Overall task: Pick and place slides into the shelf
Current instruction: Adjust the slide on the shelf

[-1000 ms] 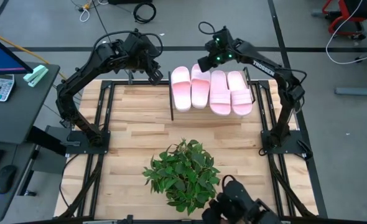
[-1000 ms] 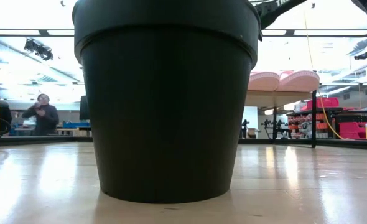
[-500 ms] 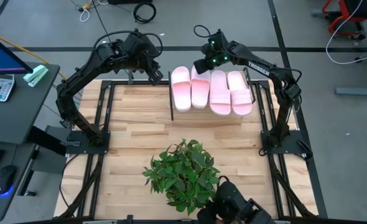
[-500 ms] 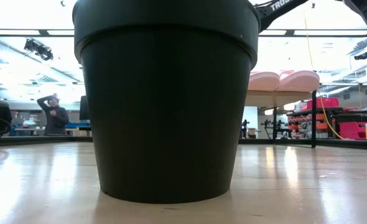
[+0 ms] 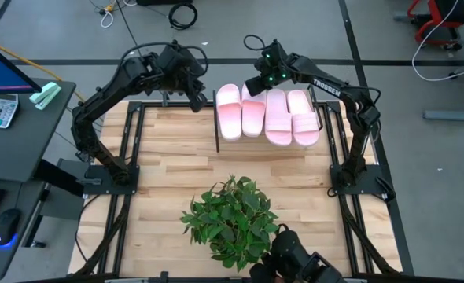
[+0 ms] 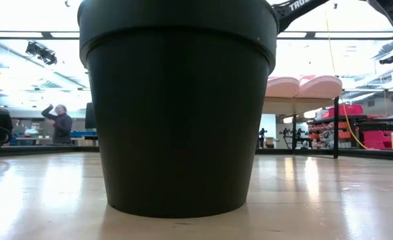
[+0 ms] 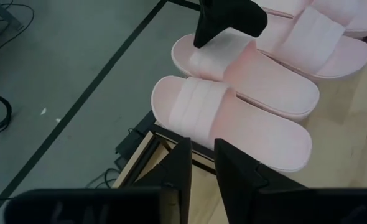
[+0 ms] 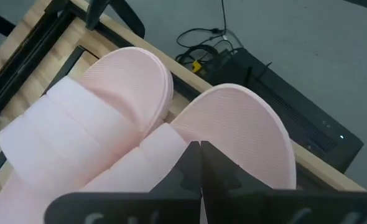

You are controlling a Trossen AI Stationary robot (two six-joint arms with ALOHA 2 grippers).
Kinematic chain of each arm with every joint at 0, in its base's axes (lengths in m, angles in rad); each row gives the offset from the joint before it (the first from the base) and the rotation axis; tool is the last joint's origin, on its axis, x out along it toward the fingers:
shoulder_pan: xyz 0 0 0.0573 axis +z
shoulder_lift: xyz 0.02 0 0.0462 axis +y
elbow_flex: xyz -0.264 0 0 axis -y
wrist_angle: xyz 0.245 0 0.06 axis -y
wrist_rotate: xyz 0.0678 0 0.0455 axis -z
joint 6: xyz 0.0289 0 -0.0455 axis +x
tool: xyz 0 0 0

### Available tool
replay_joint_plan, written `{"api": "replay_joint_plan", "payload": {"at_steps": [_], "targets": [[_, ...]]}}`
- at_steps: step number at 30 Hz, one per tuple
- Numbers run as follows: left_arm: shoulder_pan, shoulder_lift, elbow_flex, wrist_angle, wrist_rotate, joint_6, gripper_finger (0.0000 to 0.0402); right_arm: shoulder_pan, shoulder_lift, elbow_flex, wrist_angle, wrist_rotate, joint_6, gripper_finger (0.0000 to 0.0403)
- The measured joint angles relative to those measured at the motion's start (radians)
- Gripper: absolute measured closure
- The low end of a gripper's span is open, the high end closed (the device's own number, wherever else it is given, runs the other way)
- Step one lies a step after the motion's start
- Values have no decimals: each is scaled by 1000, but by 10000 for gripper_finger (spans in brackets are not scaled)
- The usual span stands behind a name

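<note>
Pink slides (image 5: 267, 114) in a row of four on the shelf (image 5: 218, 135), upper centre of the high view. Right claw (image 5: 255, 85) shut tight above the second slide's far end; left claw (image 5: 197, 99) narrowly parted, empty, just left of the row.

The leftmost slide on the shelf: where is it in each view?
High view: leftmost slide, far end of the pink row.
Low view: hidden behind the black pot.
Left wrist view: nearest slide.
Right wrist view: cannot tell which.
Shared landmark: the shelf.
</note>
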Motion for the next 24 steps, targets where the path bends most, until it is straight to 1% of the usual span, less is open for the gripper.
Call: {"api": "replay_joint_plan", "payload": {"at_steps": [3, 8, 13, 14, 20, 24], "targets": [[-6, 0, 0, 0, 0, 0, 324, 0, 0, 0, -12, -11, -2, 403], [-6, 0, 0, 0, 0, 0, 330, -1, -1, 0, -22, -78, -20, 403], [-7, 0, 0, 0, 0, 0, 335, -1, -1, 0, -29, -99, -43, 403], [-10, 0, 0, 0, 0, -1, 335, -1, -1, 0, -28, -96, -45, 403], [-26, 0, 0, 0, 0, -1, 328, 1, -3, 0, 16, 16, -38, 403], [-36, 0, 0, 0, 0, -1, 327, 0, -3, 0, 38, 39, -18, 403]]}}
